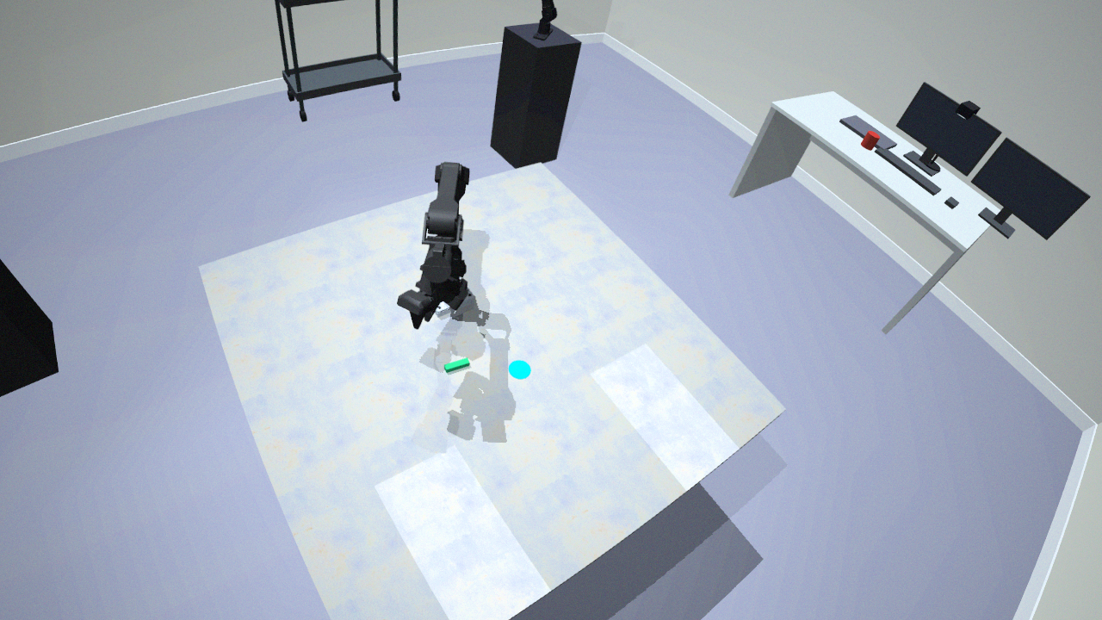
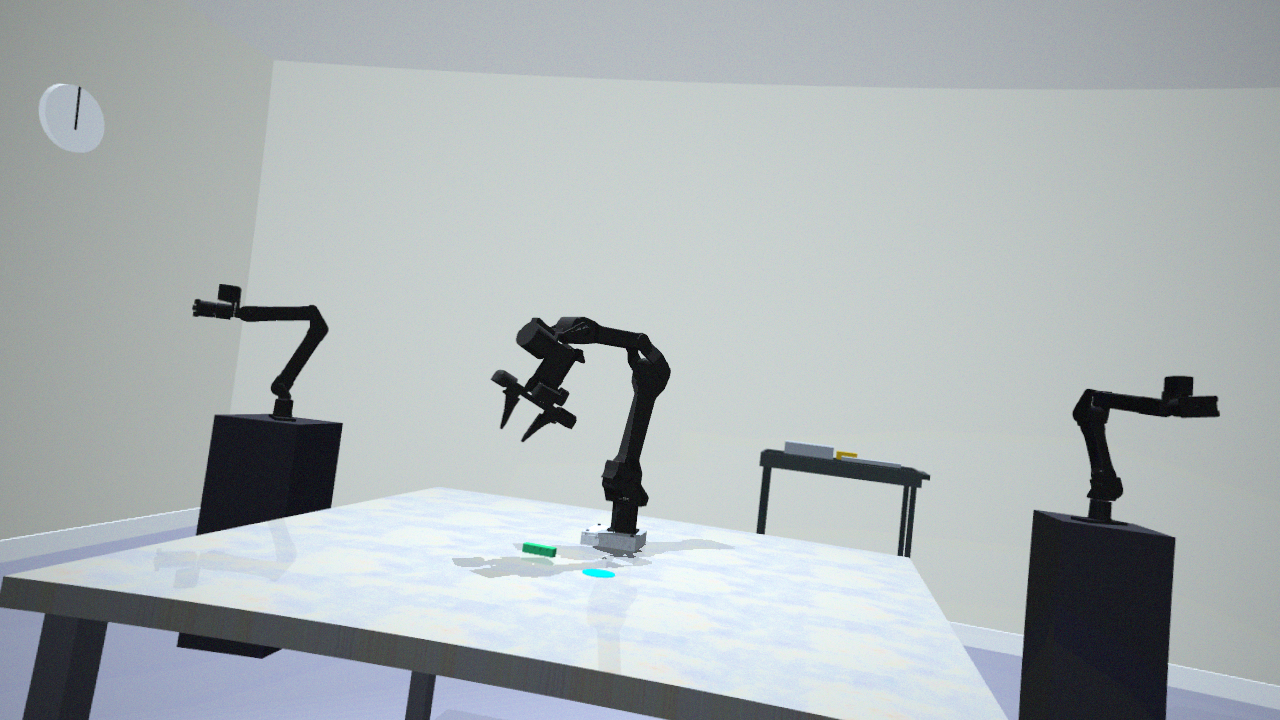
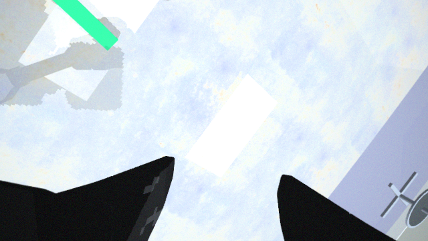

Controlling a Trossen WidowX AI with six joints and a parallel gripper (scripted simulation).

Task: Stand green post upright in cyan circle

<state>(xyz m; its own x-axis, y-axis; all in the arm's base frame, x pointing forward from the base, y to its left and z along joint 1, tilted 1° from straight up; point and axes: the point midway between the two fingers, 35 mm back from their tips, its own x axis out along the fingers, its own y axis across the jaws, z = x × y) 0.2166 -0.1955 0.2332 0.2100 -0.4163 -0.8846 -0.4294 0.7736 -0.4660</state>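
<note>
Pincer [image 2: 535,425] hanging high above the table [image 2: 716,626], fingers pointing down, standing about half open and gripping nothing. Green post [image 1: 456,364] lying flat on the table well below the pincer, with the cyan circle [image 1: 519,368] lying just beside the post.

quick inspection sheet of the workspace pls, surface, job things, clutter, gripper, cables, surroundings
surface: pale mottled table, shadows of the arm across it
job's things: green post lying flat, apart from the cyan circle, which has nothing on it
clutter: nothing seen
grippers: gripper high above the table, open, nothing between its fingers
cables: nothing seen
surroundings: two black pedestals with camera arms, a cart, a desk with two monitors
</note>
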